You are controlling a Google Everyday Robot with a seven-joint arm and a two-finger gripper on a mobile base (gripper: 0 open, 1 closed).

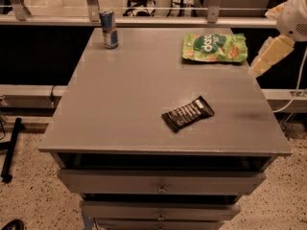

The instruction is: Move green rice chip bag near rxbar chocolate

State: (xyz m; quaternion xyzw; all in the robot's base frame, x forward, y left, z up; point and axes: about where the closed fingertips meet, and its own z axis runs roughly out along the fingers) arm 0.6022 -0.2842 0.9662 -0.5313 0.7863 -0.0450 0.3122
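Observation:
The green rice chip bag (214, 47) lies flat at the back right of the grey table (124, 104). The rxbar chocolate (188, 113), a dark flat bar with white text, lies right of the table's middle, well in front of the bag. My gripper (267, 59), pale yellow under a white arm segment (293, 13), hangs at the table's right edge, just right of the bag and well above the surface. It holds nothing that I can see.
A blue drink can (109, 28) stands upright at the back left corner. A metal rail (158, 8) runs behind the table. Drawers (160, 183) sit under the front edge, and a cable (295, 90) hangs at the right.

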